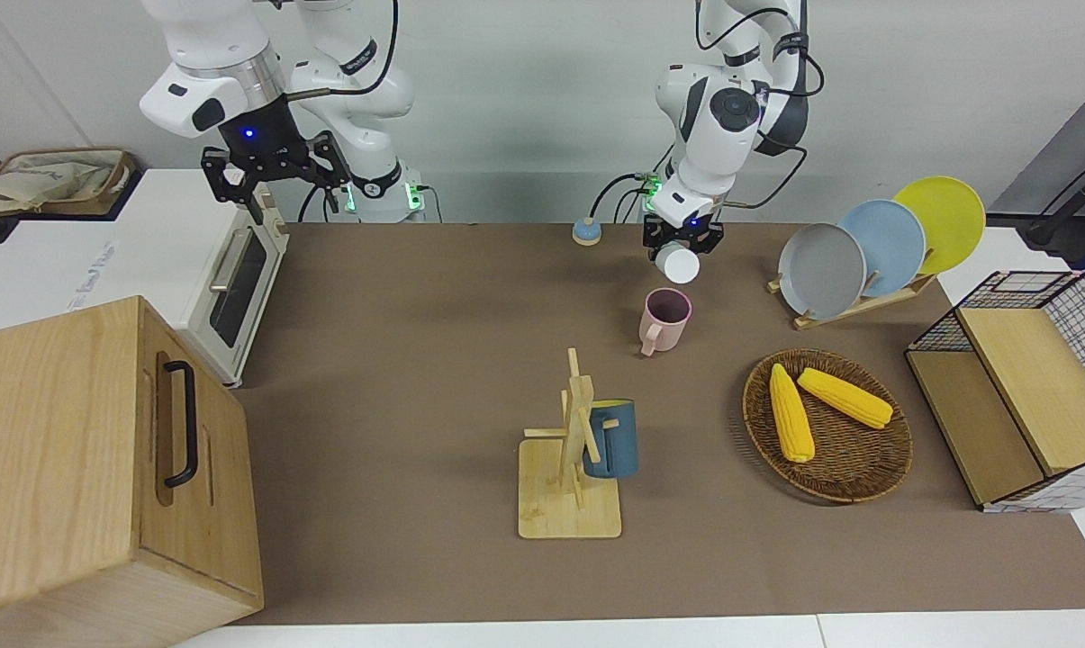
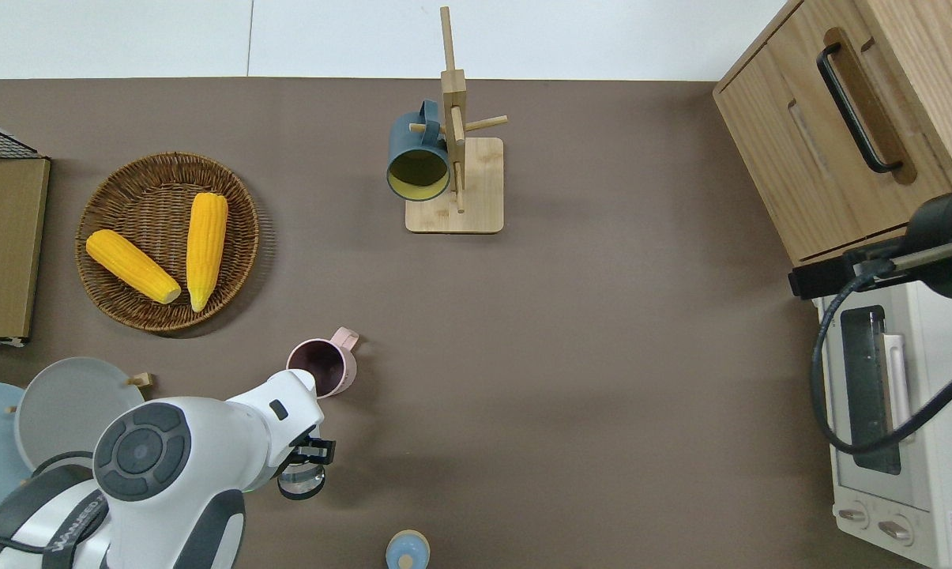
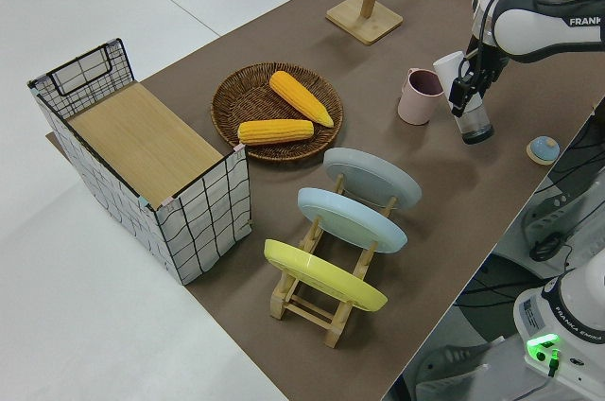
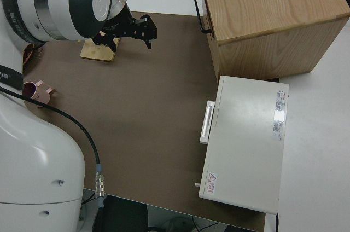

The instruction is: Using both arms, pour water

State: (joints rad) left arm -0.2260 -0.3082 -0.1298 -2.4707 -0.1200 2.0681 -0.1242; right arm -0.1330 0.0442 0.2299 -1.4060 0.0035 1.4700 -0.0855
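1. The left claw (image 1: 682, 241) grips a clear glass carafe (image 3: 475, 122), tipped so that its white end (image 1: 677, 264) faces the front camera.
2. Just past the tilted carafe, farther from the robots, a pink mug (image 2: 323, 369) stands upright on the brown tabletop (image 2: 602, 356), its handle pointing away from the robots.
3. Nearer to the robots than the left claw, a small blue-and-wood lid (image 2: 407, 551) lies on the tabletop, apart from the carafe.
4. Toward the left arm's end of the tabletop from the claw, three plates (image 3: 371, 177) in grey, blue and yellow stand in a wooden rack (image 3: 312, 302).
5. Farther from the robots than the rack, a wicker basket (image 2: 116, 304) holds two corn cobs (image 2: 205, 246).
6. A wire crate (image 3: 203, 226) with a wooden shelf sits at the tabletop's end, beside the basket.
7. Well out from the claw, a blue mug (image 2: 417, 154) hangs on a wooden mug tree (image 2: 454, 134).
8. The right claw (image 1: 272, 171) hangs with fingers spread, holding nothing, over the tabletop beside a white toaster oven (image 2: 894, 427); the right arm is parked.
9. Beside the oven, farther from the robots, stands a wooden cabinet (image 1: 83, 459) with a black handle (image 1: 182, 423).
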